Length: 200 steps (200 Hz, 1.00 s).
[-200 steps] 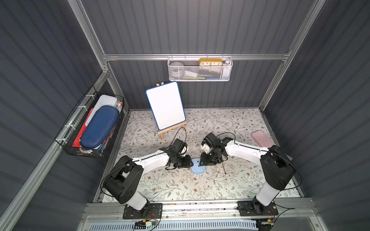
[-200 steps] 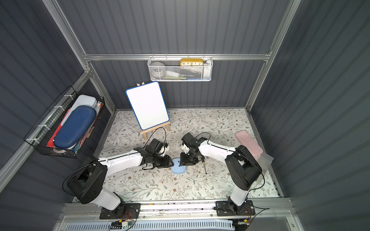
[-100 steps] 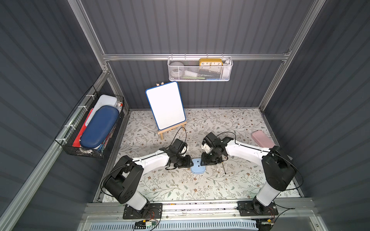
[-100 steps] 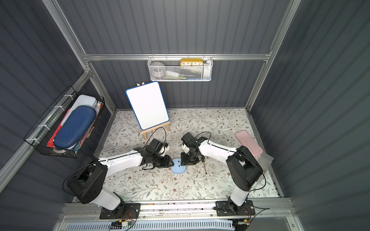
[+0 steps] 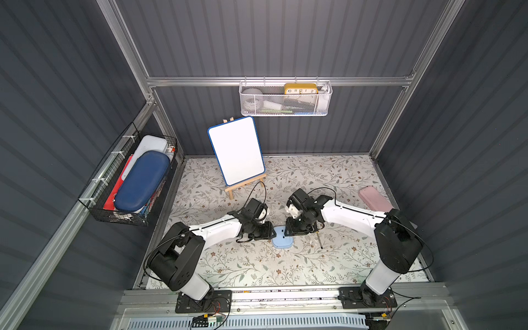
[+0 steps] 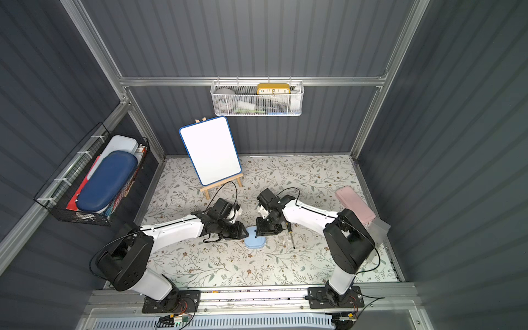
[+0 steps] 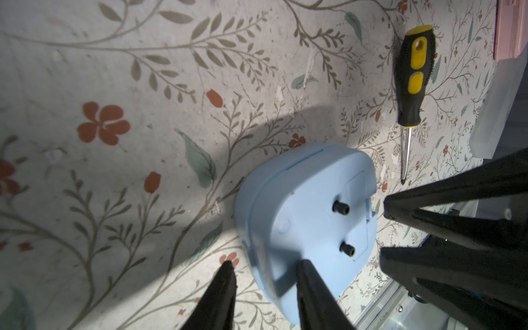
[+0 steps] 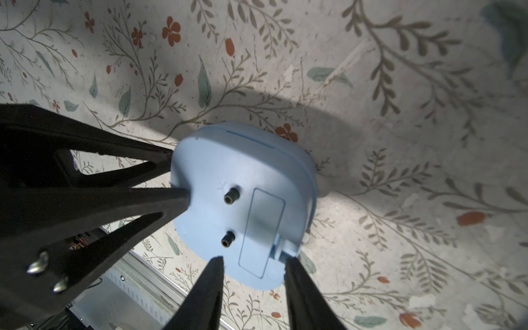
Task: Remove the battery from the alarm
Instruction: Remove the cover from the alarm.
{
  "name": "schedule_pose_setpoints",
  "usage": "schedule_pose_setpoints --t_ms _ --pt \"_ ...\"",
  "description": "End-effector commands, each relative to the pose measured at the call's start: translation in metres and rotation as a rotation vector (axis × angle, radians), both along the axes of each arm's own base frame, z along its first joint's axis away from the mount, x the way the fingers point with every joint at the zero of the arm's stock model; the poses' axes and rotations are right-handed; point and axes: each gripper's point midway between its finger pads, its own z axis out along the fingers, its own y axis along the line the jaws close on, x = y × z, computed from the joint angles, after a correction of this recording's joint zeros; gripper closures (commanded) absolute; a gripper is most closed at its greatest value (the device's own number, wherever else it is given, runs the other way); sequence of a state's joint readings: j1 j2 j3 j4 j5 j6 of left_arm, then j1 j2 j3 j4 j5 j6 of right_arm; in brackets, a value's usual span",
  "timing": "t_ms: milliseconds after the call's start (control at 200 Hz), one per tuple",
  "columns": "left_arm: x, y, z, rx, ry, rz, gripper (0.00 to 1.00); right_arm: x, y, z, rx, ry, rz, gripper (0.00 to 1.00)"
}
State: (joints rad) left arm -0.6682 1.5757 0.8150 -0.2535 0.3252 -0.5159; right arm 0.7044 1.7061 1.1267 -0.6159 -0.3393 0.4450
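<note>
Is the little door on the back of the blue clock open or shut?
Shut. The battery cover lies flush in the back of the alarm, hiding what is inside.

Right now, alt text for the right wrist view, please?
A light-blue rounded plastic alarm lies back-up on the floral table covering, its rectangular battery cover closed beside two black knobs. The right claw, open, straddles the cover's end; the left claw, open, reaches the alarm's opposite edge.
</note>
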Motion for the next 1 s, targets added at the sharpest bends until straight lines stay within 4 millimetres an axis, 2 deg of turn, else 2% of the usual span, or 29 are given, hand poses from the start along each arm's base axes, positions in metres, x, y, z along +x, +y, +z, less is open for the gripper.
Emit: schedule_pose_setpoints --t_ms 0,995 --pt "-0.008 0.007 -0.011 0.029 0.033 -0.002 0.61 0.002 0.002 0.000 -0.011 0.001 0.002 0.60" --pt "-0.010 0.001 -0.008 -0.006 0.044 -0.006 0.62 -0.002 0.008 -0.014 -0.011 0.032 -0.002 0.61"
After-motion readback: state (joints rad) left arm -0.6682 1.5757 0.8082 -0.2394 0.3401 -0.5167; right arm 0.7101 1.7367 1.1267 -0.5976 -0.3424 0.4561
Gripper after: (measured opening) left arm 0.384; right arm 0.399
